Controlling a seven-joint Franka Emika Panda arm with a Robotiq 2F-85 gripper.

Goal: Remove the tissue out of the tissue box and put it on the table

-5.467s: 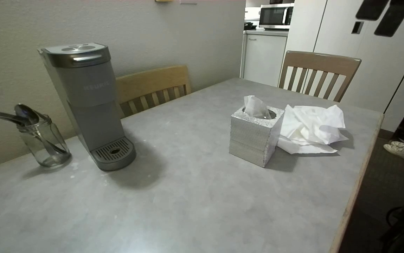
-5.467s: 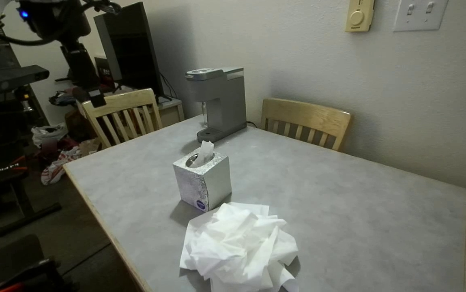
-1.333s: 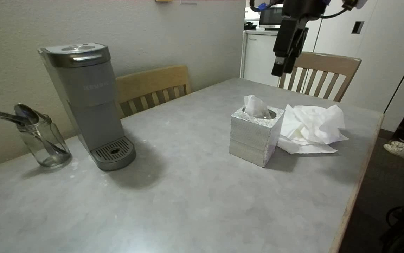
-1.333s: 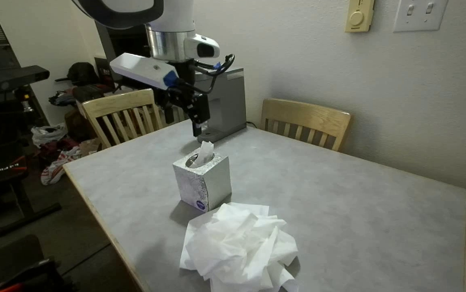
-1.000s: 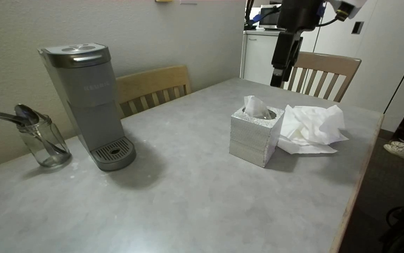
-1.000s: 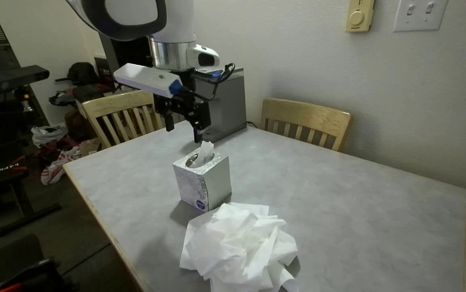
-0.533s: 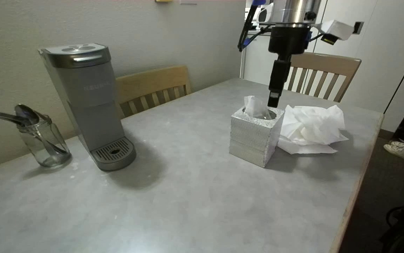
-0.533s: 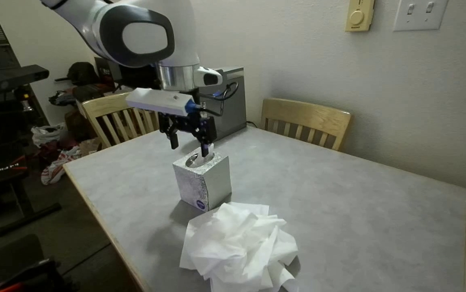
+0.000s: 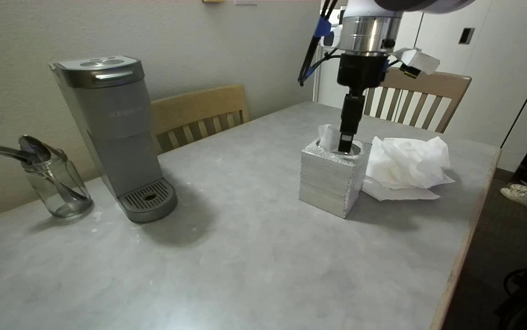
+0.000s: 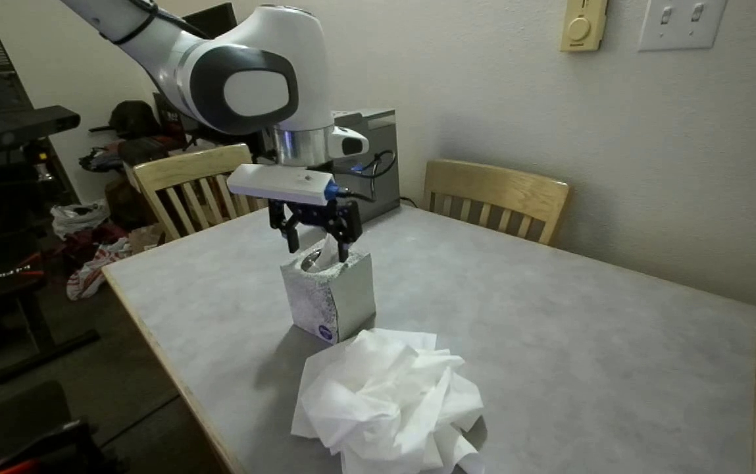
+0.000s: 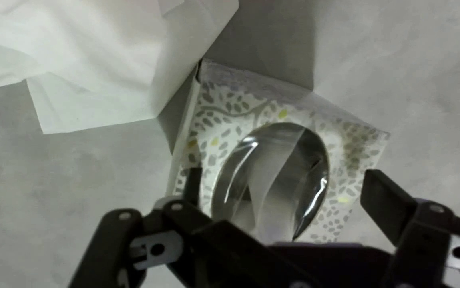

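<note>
Pointing down over silver tissue box (image 10: 312, 296), Robotiq gripper (image 10: 318, 249) is released: jaws wide apart, white tissue (image 10: 327, 251) between them, ungripped. Wrist view: fingers (image 11: 386, 204) flank the film-lined oval hole (image 11: 314, 192), gap on each side of the tissue. One fingertip overlaps the box top in both exterior views; contact, can't tell. Tissue sits in the box, upper part sticking up out of the hole. Box upright on gray table (image 9: 245, 275), purple logo (image 10: 326, 332) on one side in an exterior view; top has gray leaf-like print, a few yellow spots in the wrist view. Crumpled white tissue pile (image 10: 394, 401) on the table just beside the box; can't tell if touching. White Panda arm (image 10: 246, 92) fills the upper left in an exterior view. Well apart from box, in an exterior view: gray Keurig coffee maker (image 9: 112, 114), upright, glass jar (image 9: 52, 192) near it, fork (image 9: 6, 151) and spoon (image 9: 36, 146) leaning inside, heads above the rim. Wooden chair (image 10: 499, 184) behind the table; thermostat (image 10: 581, 29) and double light switch (image 10: 682, 20) on the wall (image 10: 470, 99).
</note>
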